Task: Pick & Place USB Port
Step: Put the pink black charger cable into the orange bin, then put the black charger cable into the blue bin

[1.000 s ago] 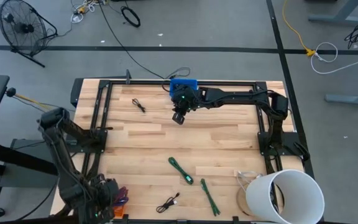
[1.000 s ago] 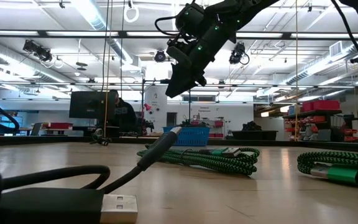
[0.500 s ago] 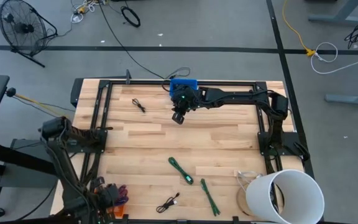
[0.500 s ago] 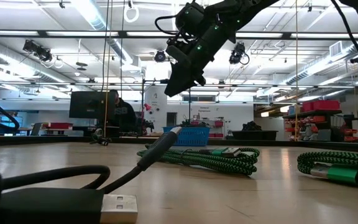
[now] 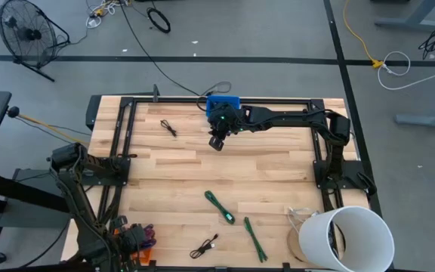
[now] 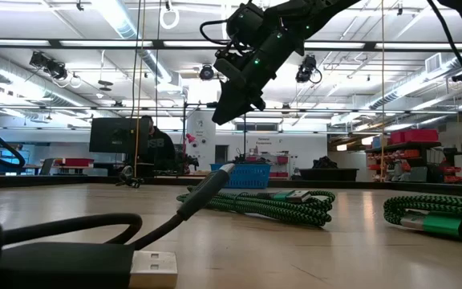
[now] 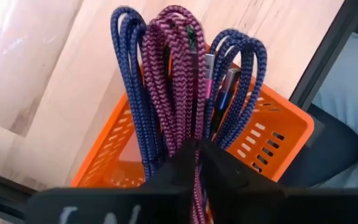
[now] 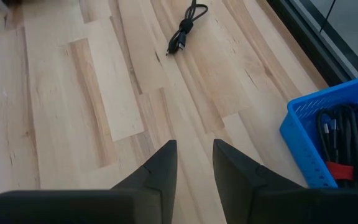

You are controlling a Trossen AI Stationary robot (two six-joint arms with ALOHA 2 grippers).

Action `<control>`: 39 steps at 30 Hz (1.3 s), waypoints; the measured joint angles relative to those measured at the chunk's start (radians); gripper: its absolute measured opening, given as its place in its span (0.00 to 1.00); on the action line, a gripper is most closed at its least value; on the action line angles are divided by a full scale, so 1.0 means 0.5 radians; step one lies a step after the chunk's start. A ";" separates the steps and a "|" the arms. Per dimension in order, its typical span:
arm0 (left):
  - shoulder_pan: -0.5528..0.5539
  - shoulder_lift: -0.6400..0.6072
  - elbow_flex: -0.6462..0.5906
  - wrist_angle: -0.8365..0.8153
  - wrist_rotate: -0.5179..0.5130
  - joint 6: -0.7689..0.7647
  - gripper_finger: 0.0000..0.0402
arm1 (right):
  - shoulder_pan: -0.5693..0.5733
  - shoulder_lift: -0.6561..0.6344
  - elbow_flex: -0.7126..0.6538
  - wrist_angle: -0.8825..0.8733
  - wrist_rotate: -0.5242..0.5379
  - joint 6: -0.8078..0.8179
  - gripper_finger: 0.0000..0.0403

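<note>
I have the left fingers (image 7: pixel 196 146) at the desk's (image 5: pixel 172 174) 7 o'clock corner, directly over an orange basket (image 7: pixel 278 134) of slotted plastic. They are pressed nearly together, pinching one maroon strand of a cable bundle (image 7: pixel 179 74). The bundle is braided cord, blue and maroon, folded into long narrow loops, with metal plugs showing between them. It rests in the basket, its loops sticking out over the rim.

The right fingers (image 8: pixel 194 152) hover at 12 o'clock, spread with nothing between them, just beside a blue basket (image 8: pixel 316 134) of gridded plastic holding black cords.

The desk is pale butcher-block wood in long strips, bordered by a black rail (image 5: pixel 118 143) on the left, far and right sides. A small black cable (image 8: pixel 182 28) lies coiled at 11 o'clock. Two green braided cables (image 5: pixel 220 206) (image 5: pixel 255 239) lie near 6 o'clock, with a black USB cable (image 5: pixel 204 247) beside them at the near edge. A white round bucket (image 5: pixel 353 238) stands at 5 o'clock, overhanging the corner.

The middle of the desk is bare wood from the left rail to the right. The orange basket sits tight in its corner, the rail close on one side.
</note>
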 joint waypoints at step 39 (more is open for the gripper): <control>0.964 -0.536 -0.220 -0.850 -0.953 1.144 0.39 | 0.077 0.000 0.000 0.080 -0.017 0.032 0.26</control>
